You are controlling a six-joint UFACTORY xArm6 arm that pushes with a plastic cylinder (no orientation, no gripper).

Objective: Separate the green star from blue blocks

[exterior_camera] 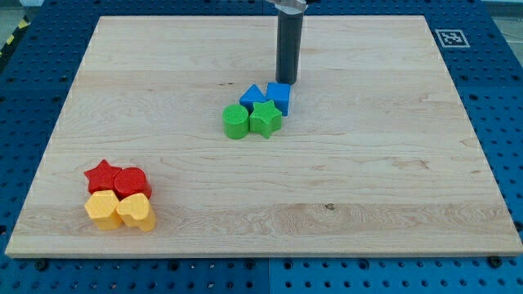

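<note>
The green star [265, 118] lies near the board's middle, touching a blue triangular block [252, 96] at its upper left and a blue cube [279, 97] at its upper right. A green round block [235, 121] sits against the star's left side. My tip [286, 81] is at the top edge of the blue cube, just above the cluster, and seems to touch the cube.
A red star [101, 175], a red round block [131, 181], a yellow hexagonal block [102, 209] and a yellow heart-like block [136, 211] sit clustered at the board's lower left. The wooden board [368, 188] lies on a blue perforated table.
</note>
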